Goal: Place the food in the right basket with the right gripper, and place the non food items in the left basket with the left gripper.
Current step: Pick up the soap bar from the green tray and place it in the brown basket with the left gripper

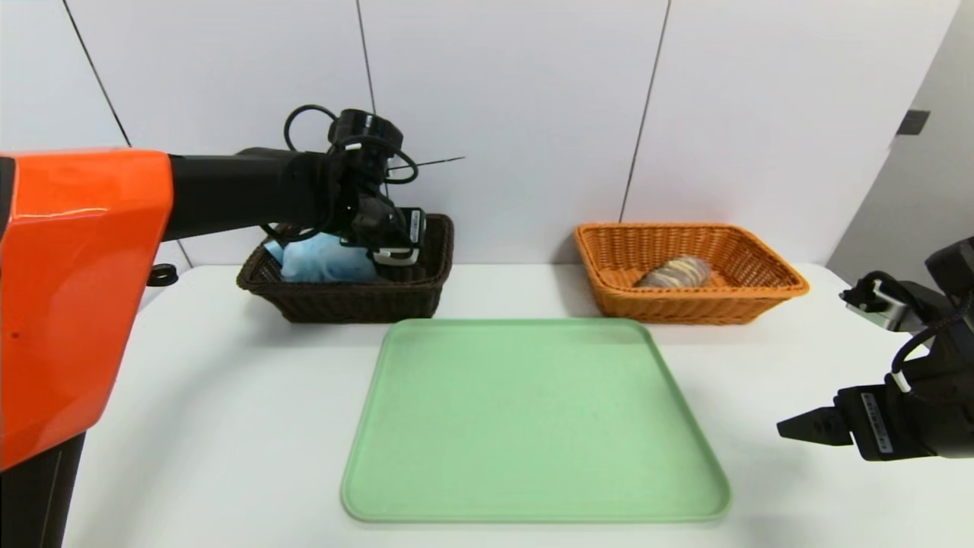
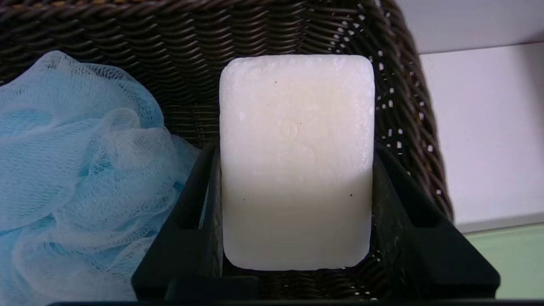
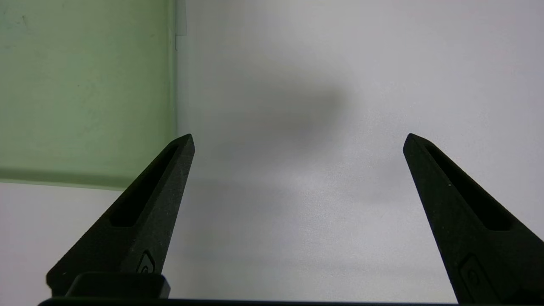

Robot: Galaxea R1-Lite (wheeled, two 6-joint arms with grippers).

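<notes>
The left gripper (image 1: pixel 396 247) is reaching into the dark left basket (image 1: pixel 426 293), its 2 fingers (image 2: pixel 187 221) pressed flat against the long sides of the white soap bar (image 2: pixel 297 161), so the jaws stand about half open around it with the bar gripped between them. Right beside the held soap, on the side away from the basket's near wall, the blue bath pouf (image 2: pixel 80 170) already lies on the basket floor. From what I can see the soap is hanging low inside the basket, not yet let go; I cannot tell whether its far end touches the weave.

Well off to the gripper's right, the striped loaf (image 1: pixel 676 272) rests inside the orange right basket (image 1: pixel 761 293), so the food half looks finished. The green tray (image 1: pixel 533 418) in front of both baskets carries nothing. The grey case I cannot make out anywhere; if it is in the dark basket, the arm and pouf hide it.

The right gripper (image 3: pixel 297 140) hangs over bare table beside the tray's edge, fingers spread wide and holding nothing.

By my reckoning, what remains is 1 release of the soap and drawing the arm back out.
</notes>
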